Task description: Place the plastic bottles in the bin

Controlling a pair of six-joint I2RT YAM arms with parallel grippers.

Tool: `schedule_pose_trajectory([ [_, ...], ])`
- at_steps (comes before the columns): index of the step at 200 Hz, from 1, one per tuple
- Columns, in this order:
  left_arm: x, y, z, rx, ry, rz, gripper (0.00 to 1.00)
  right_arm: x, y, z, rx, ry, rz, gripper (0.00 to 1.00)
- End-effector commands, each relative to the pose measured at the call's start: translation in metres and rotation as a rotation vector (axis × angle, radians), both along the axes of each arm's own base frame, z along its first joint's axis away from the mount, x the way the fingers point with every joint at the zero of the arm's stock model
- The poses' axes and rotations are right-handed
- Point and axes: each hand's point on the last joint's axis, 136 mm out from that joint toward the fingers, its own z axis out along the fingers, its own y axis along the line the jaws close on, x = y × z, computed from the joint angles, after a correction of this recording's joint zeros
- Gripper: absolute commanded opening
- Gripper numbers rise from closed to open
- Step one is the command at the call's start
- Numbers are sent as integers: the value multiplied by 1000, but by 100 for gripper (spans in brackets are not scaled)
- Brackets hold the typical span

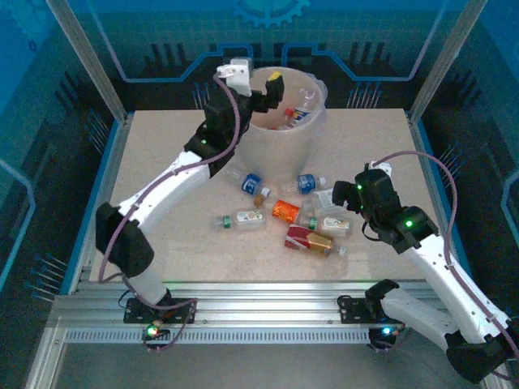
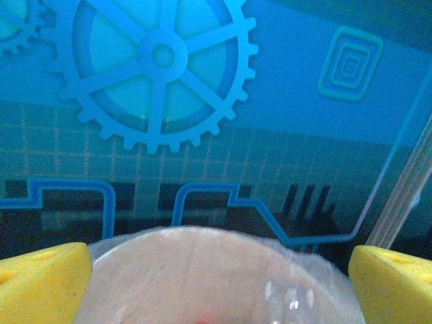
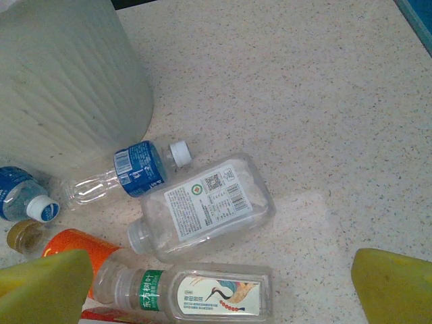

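Roughly eight bottles (image 1: pixel 285 211) lie on the worktop (image 1: pixel 162 146) beside the bin (image 1: pixel 280 150), a few inside it; left hand (image 2: pixel 219 273) wide open, empty, over bin; right hand (image 3: pixel 223 283) wide open, empty, above the pile.

Speckled beige surface (image 1: pixel 162 162). Blue translucent back wall (image 1: pixel 162 40) behind it, printed with a gear graphic (image 2: pixel 155 67) and a nested-square motif (image 2: pixel 349 64). Slanted metal left post (image 1: pixel 83 57), right post (image 1: pixel 446 57) at the far corners. Slotted aluminium rail (image 1: pixel 259 300) along near edge.
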Motion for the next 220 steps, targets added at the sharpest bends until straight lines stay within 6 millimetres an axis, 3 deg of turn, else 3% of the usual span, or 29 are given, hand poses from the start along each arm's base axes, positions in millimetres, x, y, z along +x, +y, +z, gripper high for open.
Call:
schedule_pose_trajectory([
  [1, -28, 3, -18, 116, 50, -61, 99, -1, -11, -1, -3, -5, -56, 100],
  [62, -110, 36, -112, 368, 216, -176, 99, 3, -12, -2, -12, 19, -69, 100],
  [114, -167, 40, -219, 547, 501, -378, 99, 7, -9, -8, -7, 42, -75, 100],
  [145, -180, 40, -264, 671, 574, -456, 99, 7, -9, -10, -4, 48, -79, 100],
  [181, -181, 40, -294, 751, 615, -487, 99, 4, -12, -12, -3, 56, -91, 100],
  [220, -189, 27, -324, 821, 658, -579, 99, 4, -12, -11, -2, 50, -95, 100],
])
